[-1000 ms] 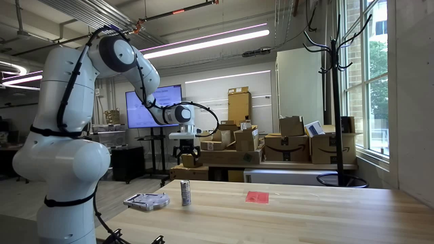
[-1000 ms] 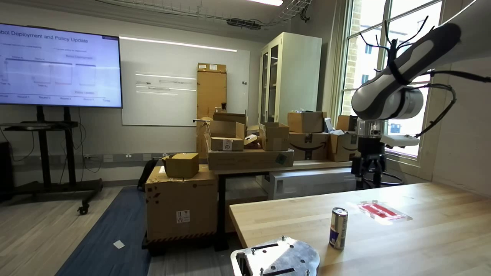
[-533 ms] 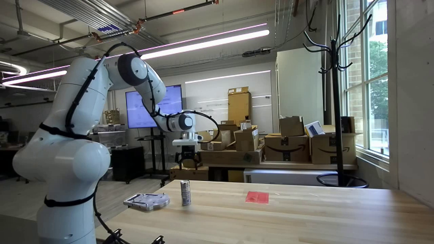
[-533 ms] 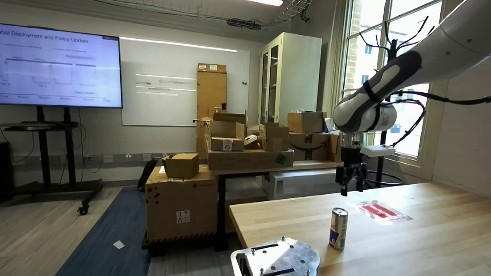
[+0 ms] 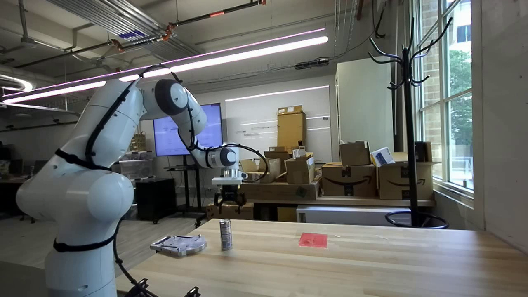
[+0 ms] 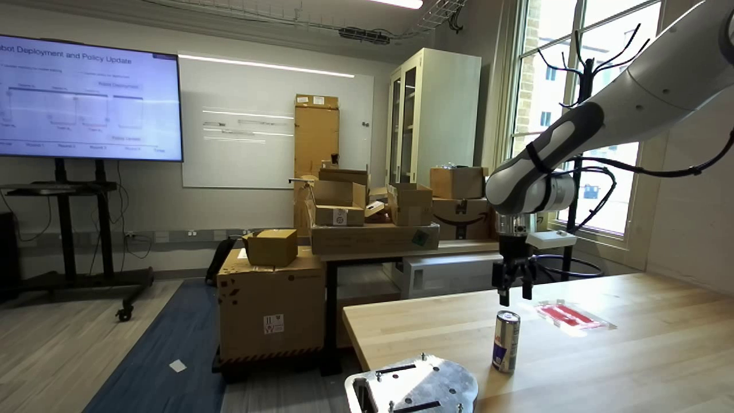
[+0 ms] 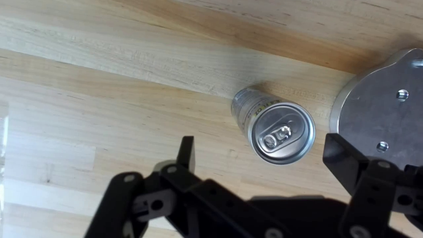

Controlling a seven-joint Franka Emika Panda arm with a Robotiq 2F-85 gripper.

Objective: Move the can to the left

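White robot arm (image 5: 82, 198) stands on my left, bent over toward the right. Grey metal plate (image 5: 181, 244) next, lying flat at the left edge of the wooden table (image 5: 371, 268). Lit screen (image 5: 212, 123) on the far side, partly hidden by the arm.

Then the can (image 5: 226, 235): silver, upright on the left part of the table, just right of the plate, apart from it. Black gripper (image 5: 229, 209) hangs over the can, pointing down, fingers (image 7: 185, 153) spread wide. Gap between them and the can's top in both exterior views. In the wrist view the can's round top shows between the two fingers, closer to the finger on the plate side.

Whiteboard (image 5: 253, 109) on the far side, light streak across it. Cardboard boxes (image 5: 299, 170) piled on a back table (image 5: 367, 202), far side, some with flaps up. Red sheet (image 5: 312, 240) flat on the wooden table, right of the can, well apart. Pale tall cabinet (image 5: 365, 103) far, behind the boxes. Black coat rack (image 5: 409, 123) farther right, past the table's far edge. Window (image 5: 447, 103) at the right, brick and greenery visible through it from here.
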